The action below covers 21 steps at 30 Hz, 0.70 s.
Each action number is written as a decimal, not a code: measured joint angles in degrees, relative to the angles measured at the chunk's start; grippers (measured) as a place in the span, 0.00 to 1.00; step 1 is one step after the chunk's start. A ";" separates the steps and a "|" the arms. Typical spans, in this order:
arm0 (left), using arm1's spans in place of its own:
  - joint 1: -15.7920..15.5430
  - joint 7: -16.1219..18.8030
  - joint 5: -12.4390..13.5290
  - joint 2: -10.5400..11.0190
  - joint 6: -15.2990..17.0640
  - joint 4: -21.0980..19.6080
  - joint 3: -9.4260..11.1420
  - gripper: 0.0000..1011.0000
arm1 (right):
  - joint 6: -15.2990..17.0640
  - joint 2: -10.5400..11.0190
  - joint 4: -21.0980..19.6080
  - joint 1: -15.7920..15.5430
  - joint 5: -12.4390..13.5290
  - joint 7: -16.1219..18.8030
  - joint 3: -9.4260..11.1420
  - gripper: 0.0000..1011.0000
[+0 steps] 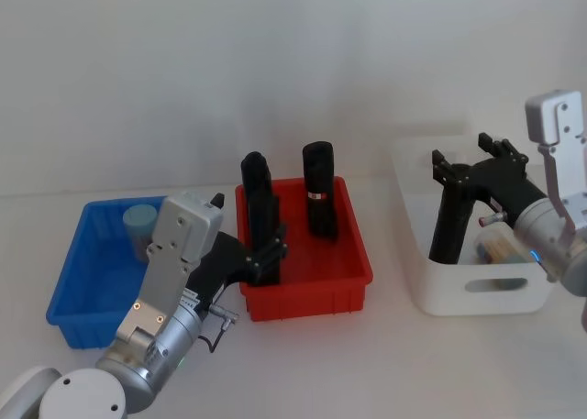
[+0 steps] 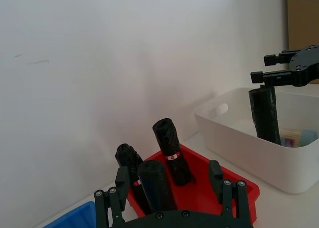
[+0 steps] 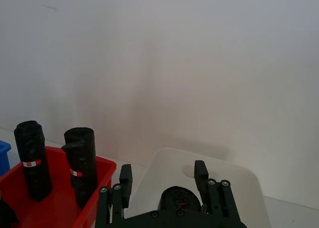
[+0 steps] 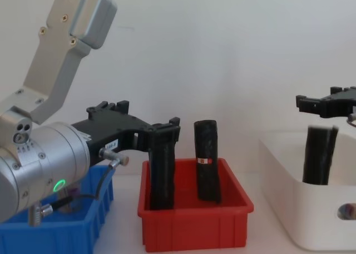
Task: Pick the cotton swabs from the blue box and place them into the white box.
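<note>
One cotton swabs tub (image 1: pixel 139 223) with a pale blue lid stands in the blue box (image 1: pixel 69 265) at the left. Another cotton swabs tub (image 1: pixel 500 245) lies in the white box (image 1: pixel 459 295) at the right. My left gripper (image 1: pixel 269 252) is over the red bin (image 1: pixel 307 295), with its fingers open on either side of a tall black roll (image 2: pixel 157 185). My right gripper (image 1: pixel 463 158) hovers over the white box, opening, just letting go of a black roll (image 1: pixel 451 222) that is dropping into it.
The red bin sits between the two boxes and holds another upright black roll (image 1: pixel 319 199). A plain white wall rises behind the table. There is bare table in front of the bins.
</note>
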 joint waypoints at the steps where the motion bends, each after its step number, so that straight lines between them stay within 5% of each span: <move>1: 0.00 0.00 0.00 0.00 0.00 0.00 0.00 0.99 | 0.00 0.02 0.01 0.00 0.05 0.02 0.03 0.77; 10: 0.00 0.00 0.00 0.00 0.00 0.00 0.00 0.99 | -0.09 0.19 0.01 -0.18 0.43 0.14 0.24 0.99; 21: 0.00 0.00 0.00 0.00 0.00 0.00 0.00 0.99 | -0.18 0.28 0.00 -0.29 0.65 0.22 0.35 0.99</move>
